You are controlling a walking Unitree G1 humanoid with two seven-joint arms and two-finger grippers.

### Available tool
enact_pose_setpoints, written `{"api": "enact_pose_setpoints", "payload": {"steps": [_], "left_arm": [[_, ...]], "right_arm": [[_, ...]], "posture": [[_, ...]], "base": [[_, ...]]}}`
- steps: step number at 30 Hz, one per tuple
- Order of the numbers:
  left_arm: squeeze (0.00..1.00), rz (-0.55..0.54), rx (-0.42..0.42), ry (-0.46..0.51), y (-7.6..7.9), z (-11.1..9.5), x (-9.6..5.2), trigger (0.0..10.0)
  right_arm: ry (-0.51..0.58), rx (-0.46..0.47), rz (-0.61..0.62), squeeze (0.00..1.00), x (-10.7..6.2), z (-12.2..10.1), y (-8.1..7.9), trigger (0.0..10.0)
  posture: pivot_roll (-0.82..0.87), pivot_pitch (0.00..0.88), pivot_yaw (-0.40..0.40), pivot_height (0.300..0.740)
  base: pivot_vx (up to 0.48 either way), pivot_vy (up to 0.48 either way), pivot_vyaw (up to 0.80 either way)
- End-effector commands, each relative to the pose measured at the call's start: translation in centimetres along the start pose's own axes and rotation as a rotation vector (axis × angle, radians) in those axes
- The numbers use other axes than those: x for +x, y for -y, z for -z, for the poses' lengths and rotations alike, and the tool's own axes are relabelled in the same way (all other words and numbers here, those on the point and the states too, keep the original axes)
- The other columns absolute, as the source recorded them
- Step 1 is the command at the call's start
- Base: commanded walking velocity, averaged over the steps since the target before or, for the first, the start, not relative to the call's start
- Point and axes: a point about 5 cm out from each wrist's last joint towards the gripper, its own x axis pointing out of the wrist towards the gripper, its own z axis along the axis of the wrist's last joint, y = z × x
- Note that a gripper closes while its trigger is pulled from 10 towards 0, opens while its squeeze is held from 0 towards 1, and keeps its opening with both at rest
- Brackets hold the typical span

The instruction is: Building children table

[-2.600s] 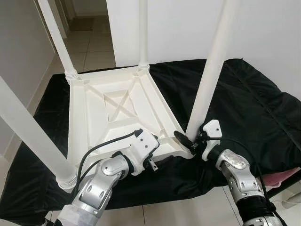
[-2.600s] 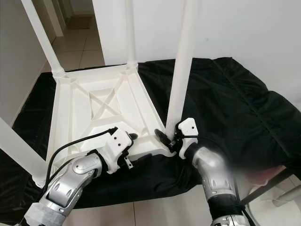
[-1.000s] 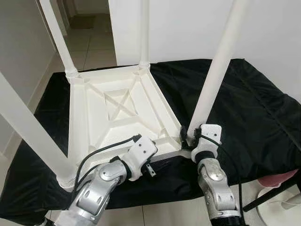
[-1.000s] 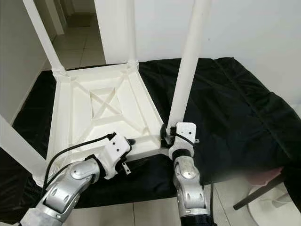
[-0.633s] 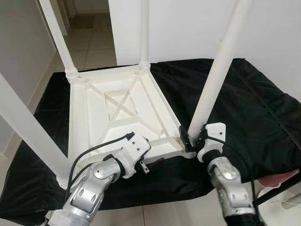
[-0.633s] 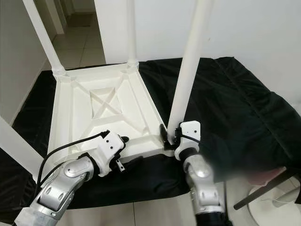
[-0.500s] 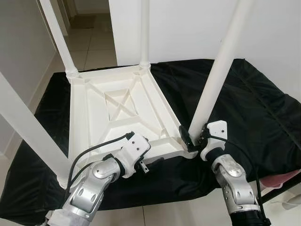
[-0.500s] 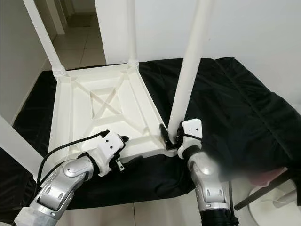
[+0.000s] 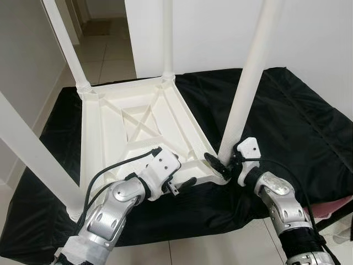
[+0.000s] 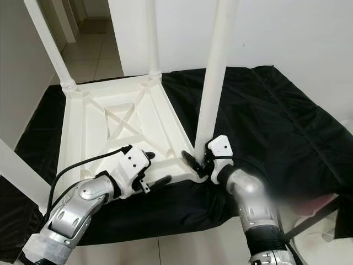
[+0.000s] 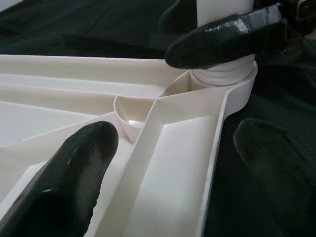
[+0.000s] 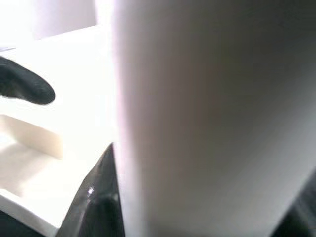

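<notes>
- Between the two grippers, a white plastic children's table [image 9: 138, 130] lies upside down on a black cloth [image 9: 287, 118], with four white legs standing up from its corners.
- At the corner nearest the robot, the right gripper [image 9: 223, 164] pinches the base of the near-right leg [image 9: 242, 94], one black finger on each side, just above the threaded collar [image 11: 224, 74] where the leg meets the table's socket.
- Judging by this hold, the step in hand is seating or tightening that last leg in its corner.
- Just beside that corner, the left gripper [image 9: 179, 179] straddles the near edge of the table with its fingers spread, one finger [image 11: 81, 173] over the ribbed underside and the other outside the rim above the cloth. It appears to brace the table, though contact cannot be confirmed.
- Both silver forearms reach forward and inward toward the same corner, wrists bent low over the cloth.
- The next move probably calls for twisting the leg while the table stays braced, then checking that the collar sits flush.
</notes>
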Motion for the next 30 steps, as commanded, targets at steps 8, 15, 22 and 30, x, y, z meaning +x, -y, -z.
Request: {"api": "enact_pose_setpoints", "payload": {"steps": [8,15,22,30], "left_arm": [[0.00,-0.012,0.004,-0.015,0.0,0.3,0.0,10.0],[0.00,-0.011,0.001,-0.014,0.0,0.3,0.1,10.0],[0.00,-0.010,-0.006,-0.008,0.3,0.3,0.2,10.0],[0.00,-0.013,-0.014,-0.009,0.5,0.4,0.2,10.0]], "right_arm": [[-0.030,-0.007,-0.041,0.00,0.0,1.0,-0.1,3.9],[-0.006,0.038,0.050,0.00,0.2,0.9,-0.2,10.0],[0.008,0.061,0.140,0.00,0.8,0.7,-1.3,10.0],[0.047,0.096,0.292,0.00,1.1,-0.1,-2.2,10.0]], "posture": [[-0.04,0.000,0.050,0.740],[-0.04,0.000,0.045,0.740],[-0.04,0.000,0.039,0.740],[-0.04,0.000,0.025,0.740]], "base": [[0.000,0.000,0.00],[0.000,0.000,0.00],[0.000,0.000,0.00],[0.000,0.000,0.00]]}}
